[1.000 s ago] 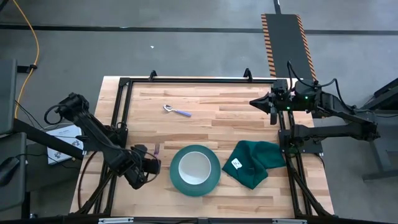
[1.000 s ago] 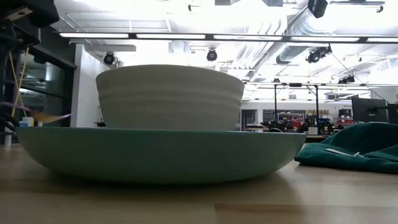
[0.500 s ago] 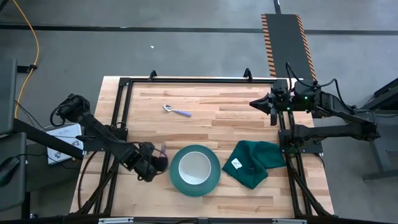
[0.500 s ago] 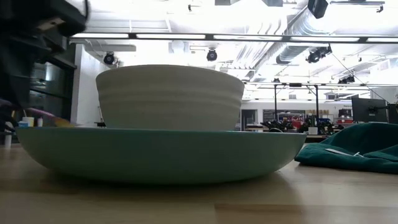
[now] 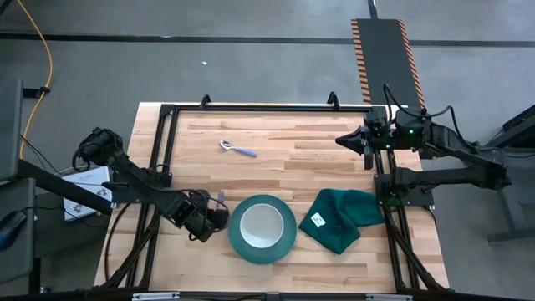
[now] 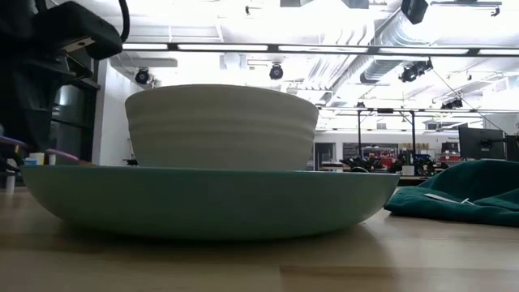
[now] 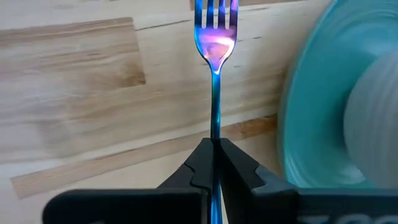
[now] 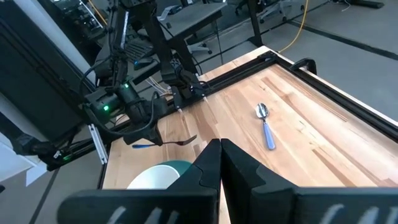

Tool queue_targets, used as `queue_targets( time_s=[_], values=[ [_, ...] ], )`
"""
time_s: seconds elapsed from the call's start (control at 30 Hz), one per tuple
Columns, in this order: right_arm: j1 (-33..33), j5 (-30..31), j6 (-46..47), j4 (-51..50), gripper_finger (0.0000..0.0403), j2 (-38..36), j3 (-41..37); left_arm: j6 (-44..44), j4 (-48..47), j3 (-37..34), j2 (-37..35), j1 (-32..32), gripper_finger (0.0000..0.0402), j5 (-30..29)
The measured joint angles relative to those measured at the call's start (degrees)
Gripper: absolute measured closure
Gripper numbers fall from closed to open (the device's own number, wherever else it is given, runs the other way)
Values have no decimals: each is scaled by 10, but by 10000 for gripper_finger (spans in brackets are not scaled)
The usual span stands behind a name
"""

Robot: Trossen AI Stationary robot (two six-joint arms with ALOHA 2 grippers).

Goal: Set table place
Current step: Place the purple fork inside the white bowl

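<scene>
Shifted toward the plate since a second ago: left pincer, then only a little farther left, now just beside the left rim of the teal plate. Pressed together on the handle of the fork, tines pointing away from the wrist, away from the near edge in the high view. Fork handle blue-purple, tines showing a pink-blue sheen in the left wrist view; held low over the pale planks of the tabletop, whether touching the wood cannot be told. Fork shaft running alongside the plate's curved rim, apart from it by a narrow strip of wood.

Resting in the middle of the plate: white bowl, upright. Seen level across the tabletop, bowl standing well above the plate, with the dark mass of the left arm at the far left.

Farther out, toward the far side of the tabletop: spoon lying flat on the wood, bowl of it toward the left, blue-purple handle toward the right, well apart from plate and fork. Also visible from the right wrist, spoon lying alone on the planks.

Right of the plate, just beside its rim: dark green cloth, crumpled, with a small white tag on top.

Right pincer pressed together, holding nothing, parked over the tabletop's far right part near the frame rail, unchanged in place from the earlier frames.
</scene>
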Motion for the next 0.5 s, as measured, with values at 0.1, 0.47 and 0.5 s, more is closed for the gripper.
queue_targets(
  time_s=[0.1, 0.47, 0.5],
  values=[
    [0, 0, 0, 0, 403, 0, 0, -10, 2, 0, 11, 0, 394, 2],
    [0, -2, 1, -2, 403, -1, 0, -16, -15, 28, 48, 0, 394, 4],
    [0, -2, 1, -2, 403, 0, 0, -15, -21, 31, 50, 0, 394, 4]
  ],
)
